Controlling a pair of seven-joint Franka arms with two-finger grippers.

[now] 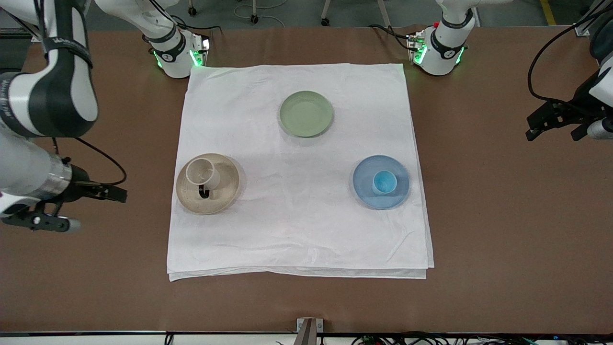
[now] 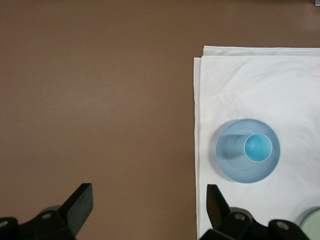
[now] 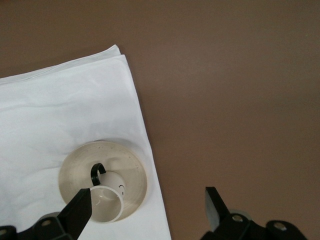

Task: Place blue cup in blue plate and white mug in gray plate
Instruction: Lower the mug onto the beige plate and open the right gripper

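The blue cup (image 1: 384,182) stands upright in the blue plate (image 1: 366,192) on the white cloth; both also show in the left wrist view, cup (image 2: 257,148) in plate (image 2: 229,156). The white mug (image 1: 202,173), dark handle toward the front camera, stands in the gray plate (image 1: 226,191); the right wrist view shows the mug (image 3: 107,201) in the plate (image 3: 80,165). My left gripper (image 1: 550,135) (image 2: 148,200) is open and empty over bare table off the cloth's edge. My right gripper (image 1: 102,210) (image 3: 147,200) is open and empty over the cloth's edge beside the gray plate.
A pale green plate (image 1: 306,113) lies empty on the white cloth (image 1: 297,225), nearer the robot bases; its edge shows in the left wrist view (image 2: 312,220). Brown table (image 1: 503,215) surrounds the cloth. Both arm bases stand at the cloth's corners.
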